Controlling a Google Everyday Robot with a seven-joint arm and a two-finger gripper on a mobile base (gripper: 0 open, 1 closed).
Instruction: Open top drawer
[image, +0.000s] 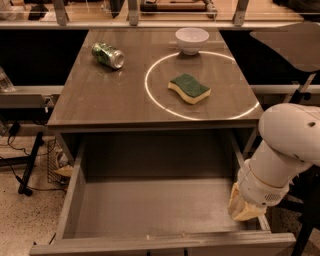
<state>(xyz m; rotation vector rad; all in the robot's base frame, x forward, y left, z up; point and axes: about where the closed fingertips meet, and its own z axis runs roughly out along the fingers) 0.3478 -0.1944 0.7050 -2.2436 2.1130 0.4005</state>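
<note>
Sponge (189, 88), green on top and yellow beneath, lies inside a white ring (146, 85) marked on the grey table (100, 105). A white bowl (192, 40) sits just beyond the ring at the far edge, and a green can (107, 55) lies on its side at the far left. Below the tabletop the top drawer (150, 212) stands wide open, its deep grey box reaching the near edge of the view. The white arm (295, 145) comes in from the right, and its gripper (245, 206) hangs at the drawer's near right corner; I cannot tell whether it is spread or closed.
</note>
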